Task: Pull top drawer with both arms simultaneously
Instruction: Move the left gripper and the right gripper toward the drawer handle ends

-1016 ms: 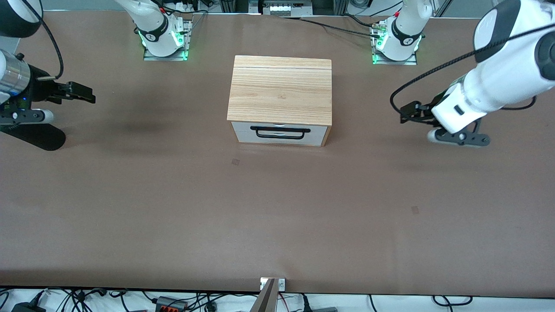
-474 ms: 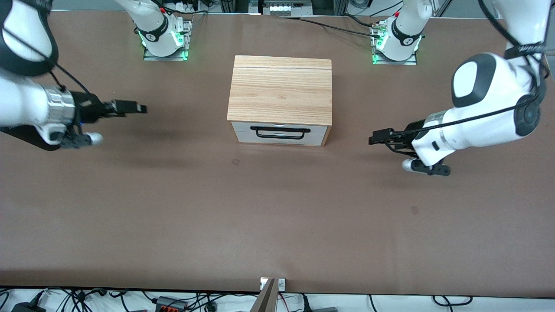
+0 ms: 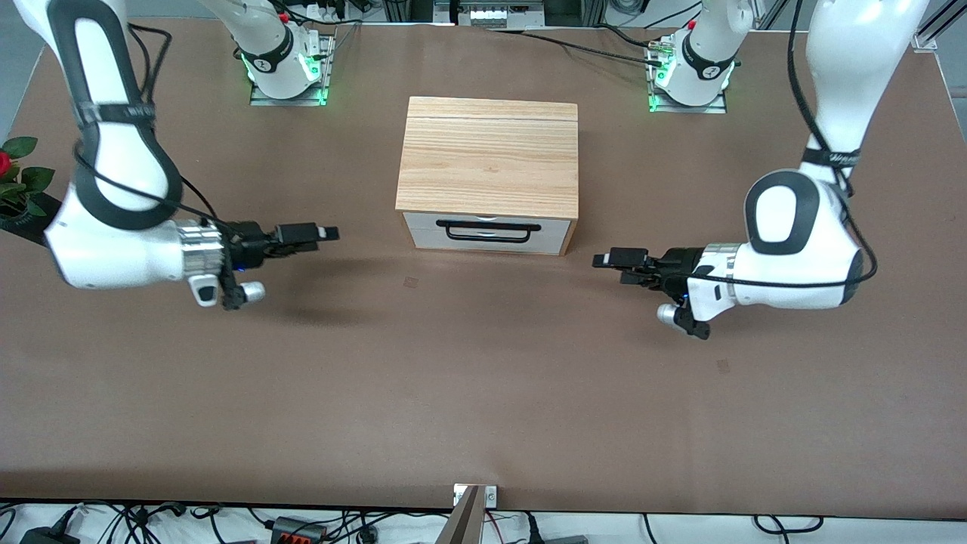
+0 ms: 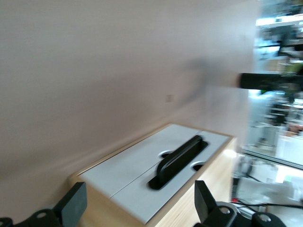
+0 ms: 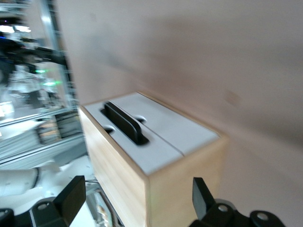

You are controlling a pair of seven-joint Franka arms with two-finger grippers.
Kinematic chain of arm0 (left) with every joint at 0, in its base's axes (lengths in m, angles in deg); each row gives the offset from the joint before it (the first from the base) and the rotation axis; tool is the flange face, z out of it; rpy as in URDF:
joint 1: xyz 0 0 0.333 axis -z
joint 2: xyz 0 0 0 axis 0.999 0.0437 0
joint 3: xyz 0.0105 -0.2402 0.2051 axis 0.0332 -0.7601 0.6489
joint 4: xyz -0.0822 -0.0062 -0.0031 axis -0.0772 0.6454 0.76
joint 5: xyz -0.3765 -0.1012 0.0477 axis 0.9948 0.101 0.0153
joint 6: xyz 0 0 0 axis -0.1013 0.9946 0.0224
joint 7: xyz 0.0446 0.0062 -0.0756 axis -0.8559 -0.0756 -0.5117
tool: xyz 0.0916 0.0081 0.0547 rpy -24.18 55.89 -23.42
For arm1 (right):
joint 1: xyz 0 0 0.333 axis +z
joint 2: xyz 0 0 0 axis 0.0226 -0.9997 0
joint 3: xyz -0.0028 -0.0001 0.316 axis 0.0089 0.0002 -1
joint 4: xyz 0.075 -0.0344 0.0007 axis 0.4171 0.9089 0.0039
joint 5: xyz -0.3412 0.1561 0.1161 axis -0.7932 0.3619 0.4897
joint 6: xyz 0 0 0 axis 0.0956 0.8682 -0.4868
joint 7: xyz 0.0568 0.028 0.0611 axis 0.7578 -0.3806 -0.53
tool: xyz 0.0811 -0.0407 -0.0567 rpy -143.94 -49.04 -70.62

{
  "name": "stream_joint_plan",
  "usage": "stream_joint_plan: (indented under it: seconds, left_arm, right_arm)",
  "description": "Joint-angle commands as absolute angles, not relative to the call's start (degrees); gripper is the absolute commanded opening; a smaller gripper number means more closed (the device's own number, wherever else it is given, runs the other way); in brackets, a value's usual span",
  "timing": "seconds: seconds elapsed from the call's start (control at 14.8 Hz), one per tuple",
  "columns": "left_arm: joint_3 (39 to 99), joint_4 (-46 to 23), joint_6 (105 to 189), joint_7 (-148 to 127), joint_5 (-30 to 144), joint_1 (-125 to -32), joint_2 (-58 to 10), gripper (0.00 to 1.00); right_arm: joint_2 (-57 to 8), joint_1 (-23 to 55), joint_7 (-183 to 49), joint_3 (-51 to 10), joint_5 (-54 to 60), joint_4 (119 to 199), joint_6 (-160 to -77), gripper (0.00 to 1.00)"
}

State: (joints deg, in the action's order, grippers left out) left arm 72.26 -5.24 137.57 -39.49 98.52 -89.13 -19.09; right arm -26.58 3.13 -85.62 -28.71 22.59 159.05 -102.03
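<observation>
Drawer [image 3: 487, 230] shut at tabletop [image 3: 483, 393] centre; you have grasped nothing. Left gripper [image 3: 609, 261] at its four o'clock, right gripper [image 3: 325, 233] at nine, jaws spread.

My table [image 3: 483, 393]: brown matte top. On it sits the light-wood cabinet [image 3: 488, 155], mid-table, btwn my two arm bases [image 3: 287, 72] (both bolted along the edge farthest from the front cam). Potted red flower [image 3: 13, 185] at my right arm's end.
</observation>
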Motion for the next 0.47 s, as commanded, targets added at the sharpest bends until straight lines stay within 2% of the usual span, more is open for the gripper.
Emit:
stream_joint_plan:
  seconds: [0.0, 0.2, 0.41]
  left_arm:
    - [72.0, -5.6, 137.8, -49.3, 108.4, -89.0, -15.2, 1.00]
    - [71.9, -6.7, 137.4, -60.2, 116.3, -88.0, -11.3, 1.00]
    - [70.5, -10.2, 137.0, -62.1, 123.9, -87.8, -10.1, 1.00]
  right_arm:
    - [-28.0, 5.5, -96.0, -28.7, 35.2, 164.5, -108.3, 1.00]
    - [-28.5, 8.8, -100.9, -28.7, 46.9, 168.7, -110.7, 1.00]
    - [-29.6, 12.3, -106.9, -28.7, 51.6, 170.9, -110.5, 1.00]
